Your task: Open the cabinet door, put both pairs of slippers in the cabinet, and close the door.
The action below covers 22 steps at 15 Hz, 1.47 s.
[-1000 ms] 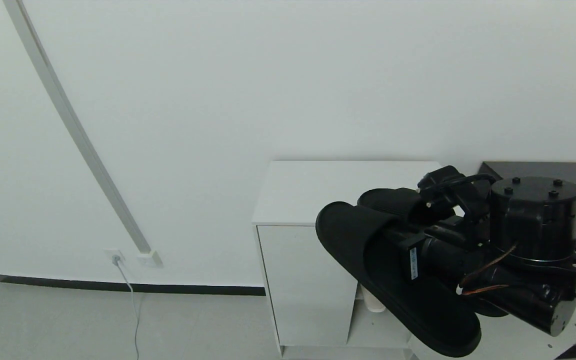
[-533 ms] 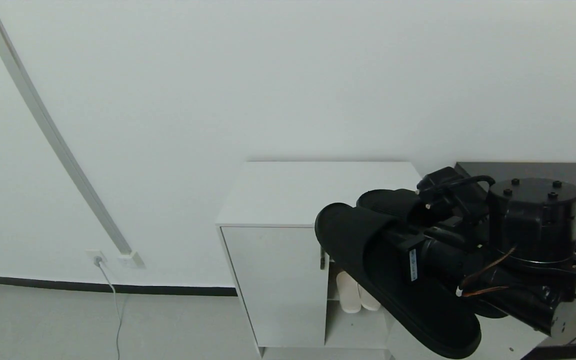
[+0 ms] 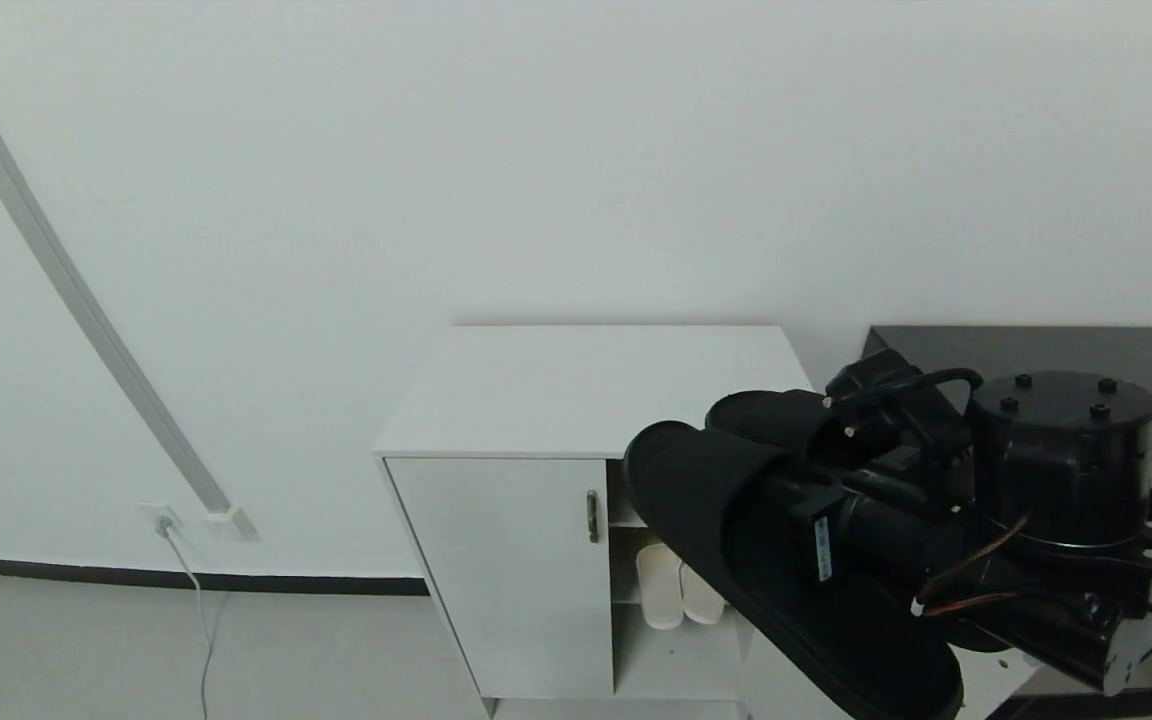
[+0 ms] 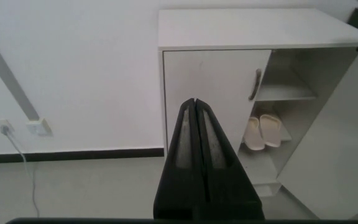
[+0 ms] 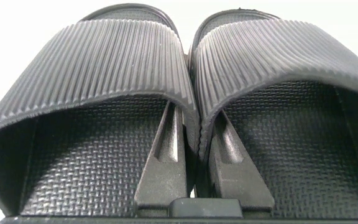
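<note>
Holding the black slippers [image 3: 736, 520] up before the cabinet [image 3: 576, 385], pinched in the right tool [image 5: 196, 118] by their touching inner walls, one finger inside each, with the white slippers [image 3: 678, 598] already on a lower shelf [image 3: 671, 650] inside. Keeping the left tool [image 4: 195, 106] pressed together, empty, pointed at the cabinet front. Seemingly midway through stowing the second pair, and likely needing next to lower it into the opening beside the open door [image 4: 340, 143], set it on free shelf space, spread the tool, then swing the door shut.

No legible text, no readable labels
</note>
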{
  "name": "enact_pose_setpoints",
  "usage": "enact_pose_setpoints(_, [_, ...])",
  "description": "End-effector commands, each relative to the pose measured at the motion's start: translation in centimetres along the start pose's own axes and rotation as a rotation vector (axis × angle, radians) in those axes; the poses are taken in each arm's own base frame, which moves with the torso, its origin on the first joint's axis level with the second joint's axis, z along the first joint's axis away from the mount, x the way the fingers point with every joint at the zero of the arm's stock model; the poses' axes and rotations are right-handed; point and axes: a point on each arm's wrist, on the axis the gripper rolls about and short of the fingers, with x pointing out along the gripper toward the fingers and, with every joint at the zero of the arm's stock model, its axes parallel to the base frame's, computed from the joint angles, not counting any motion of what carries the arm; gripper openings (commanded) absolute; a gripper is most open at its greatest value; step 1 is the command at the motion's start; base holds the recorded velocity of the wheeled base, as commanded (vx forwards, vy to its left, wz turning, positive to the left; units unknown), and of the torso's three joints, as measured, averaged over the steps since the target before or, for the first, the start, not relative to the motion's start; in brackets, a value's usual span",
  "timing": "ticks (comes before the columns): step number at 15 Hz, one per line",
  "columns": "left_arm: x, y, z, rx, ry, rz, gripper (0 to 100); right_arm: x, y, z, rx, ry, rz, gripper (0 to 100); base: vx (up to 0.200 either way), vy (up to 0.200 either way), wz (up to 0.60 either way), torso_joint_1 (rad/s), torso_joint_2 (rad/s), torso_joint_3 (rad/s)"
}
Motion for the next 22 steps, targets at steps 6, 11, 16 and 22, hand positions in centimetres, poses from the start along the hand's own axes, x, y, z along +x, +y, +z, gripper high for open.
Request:
enact_pose_setpoints(6, [0.00, 0.00, 0.01, 0.000, 0.000, 0.000, 0, -0.03, -0.04, -0.31, -0.005, 0.011, -0.002, 0, 0.000, 0.000, 0.00, 0.000, 0.00, 0.000])
enact_pose_setpoints(11, [0.00, 0.00, 0.01, -0.003, 0.000, 0.001, 0, 0.11, 0.04, -0.44, -0.007, 0.016, -0.001, 0, 0.000, 0.000, 0.00, 0.000, 0.00, 0.000])
enact_pose_setpoints(16, [0.00, 0.00, 0.01, -0.003, 0.000, 0.001, 0, 0.09, 0.06, -0.75, -0.012, 0.028, 0.000, 0, 0.000, 0.000, 0.00, 0.000, 0.00, 0.000])
enact_pose_setpoints(22, [0.00, 0.01, 0.01, -0.005, 0.000, 0.003, 0, 0.09, 0.06, -0.75, -0.012, 0.028, 0.000, 0, 0.000, 0.000, 0.00, -0.139, 0.30, 0.162])
